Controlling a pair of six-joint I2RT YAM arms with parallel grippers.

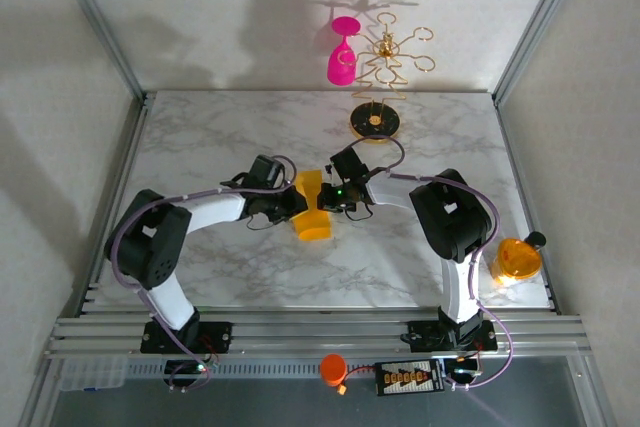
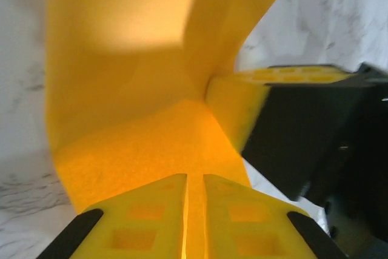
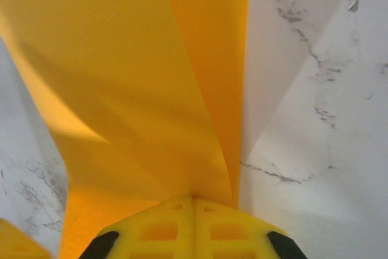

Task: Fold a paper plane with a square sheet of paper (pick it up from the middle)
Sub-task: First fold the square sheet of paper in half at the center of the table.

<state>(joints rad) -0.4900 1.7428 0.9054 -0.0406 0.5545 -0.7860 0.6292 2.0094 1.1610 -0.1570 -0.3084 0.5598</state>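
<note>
The left end effector (image 2: 194, 180) has its two yellow fingers almost together, with only a thin slit between them, and the sheet of paper (image 2: 121, 89) lies behind this slit, so I judge that it does not pinch the paper. The right end effector (image 3: 193, 199) is fully closed, and the paper comes out directly from between its fingertips. In the left wrist view one yellow finger of the right end effector meets the paper from the right side.

The paper is held by the right end effector only, on the middle of the tabletop (image 1: 200, 147). It is not flat. One part goes up like a wall and another part bends toward the left fingers, with a soft curve where they join. Whether its lower edge touches the tabletop, I cannot tell.

The sheet looks very thin and light. It will probably bend under its own weight, and it may crease or tear if the two sides pull apart. It is likely also smooth, so a hold on a narrow edge could slip. A hold deeper in, near the fold line, seems safer to me.

In the top view both arms reach inward from their bases, with elbows turned out to the sides. The forearms point at each other, so the end effectors come nearly face to face.
</note>
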